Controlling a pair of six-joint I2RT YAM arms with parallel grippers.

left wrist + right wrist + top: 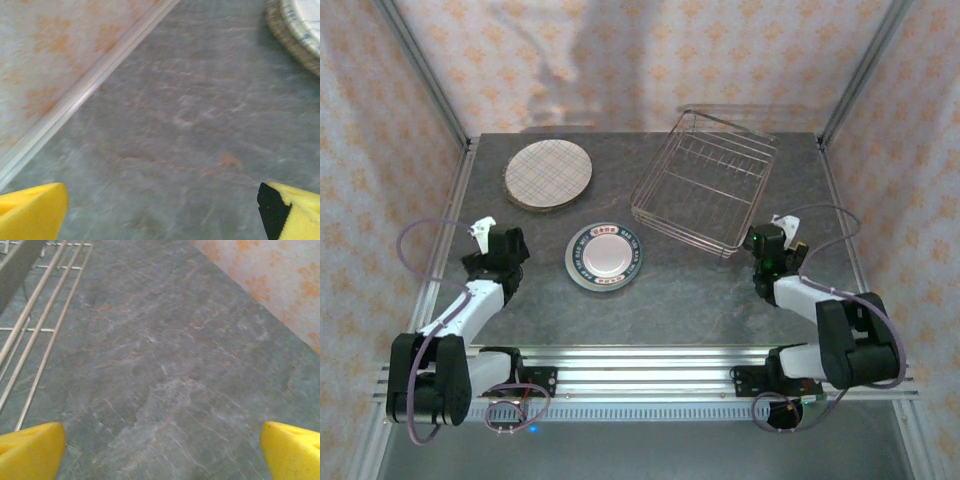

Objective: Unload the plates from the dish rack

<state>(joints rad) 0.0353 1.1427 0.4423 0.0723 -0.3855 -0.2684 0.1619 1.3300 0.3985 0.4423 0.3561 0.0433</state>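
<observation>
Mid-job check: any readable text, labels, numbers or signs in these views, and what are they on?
No text here can be read.
Grey-rimmed pink plate: a small reddish mark at its far rim, too small to tell if it is lettering.
Plaid plate and dish rack: no lettering visible.

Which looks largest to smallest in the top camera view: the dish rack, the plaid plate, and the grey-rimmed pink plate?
1. dish rack, clearly the largest.
2. plaid plate.
3. grey-rimmed pink plate.
The two plates look close in size; the plaid one appears only slightly wider, so that ranking is unsure.
</observation>
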